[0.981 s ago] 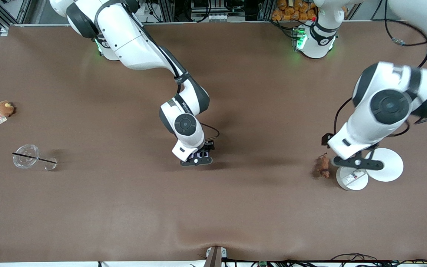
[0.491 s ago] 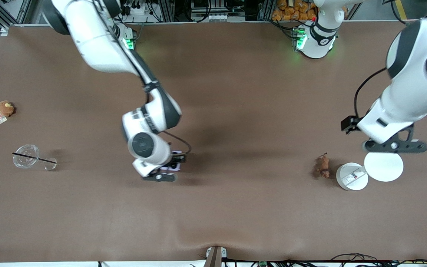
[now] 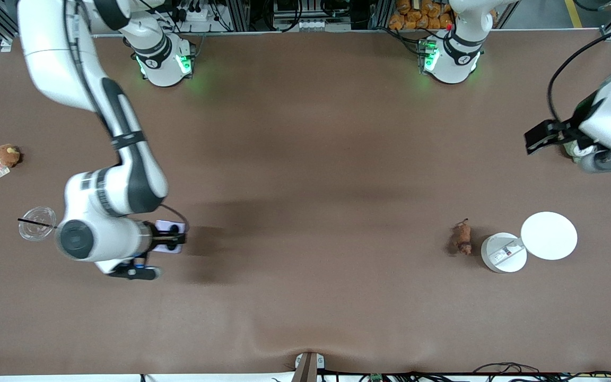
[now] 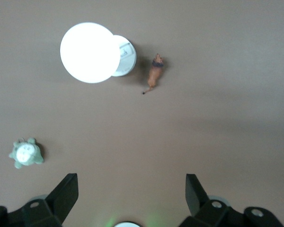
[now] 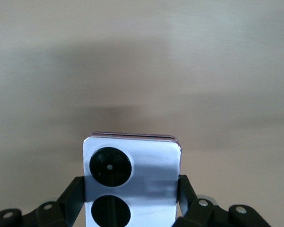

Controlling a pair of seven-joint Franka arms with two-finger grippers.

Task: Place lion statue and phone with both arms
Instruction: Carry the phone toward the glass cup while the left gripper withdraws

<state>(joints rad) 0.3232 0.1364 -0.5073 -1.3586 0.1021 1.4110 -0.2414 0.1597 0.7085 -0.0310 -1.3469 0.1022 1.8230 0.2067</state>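
Observation:
The lion statue point(image 3: 463, 237), a tiny reddish-brown figurine, lies on the brown table beside the white round box point(image 3: 503, 253). It also shows in the left wrist view point(image 4: 155, 75). My left gripper point(image 3: 610, 161) is open and empty, high over the table at the left arm's end, well away from the lion; in its wrist view point(image 4: 131, 189) nothing is between the jaws. My right gripper point(image 3: 163, 243) is shut on the lavender phone point(image 3: 166, 226) over the table toward the right arm's end. The right wrist view shows the phone point(image 5: 132, 175) with two black camera circles, clamped between the fingers point(image 5: 75, 194).
The box's white round lid point(image 3: 548, 235) lies beside the box. A clear cup lid with a black straw point(image 3: 36, 223) lies beside the right arm. A round brown plush point(image 3: 6, 155) sits near the table's edge. A grey-green plush point(image 4: 26, 153) lies under the left gripper.
My right arm has swung the phone from mid-table toward the right arm's end. My left gripper has risen from beside the lion and the box and drawn back toward the table's end.

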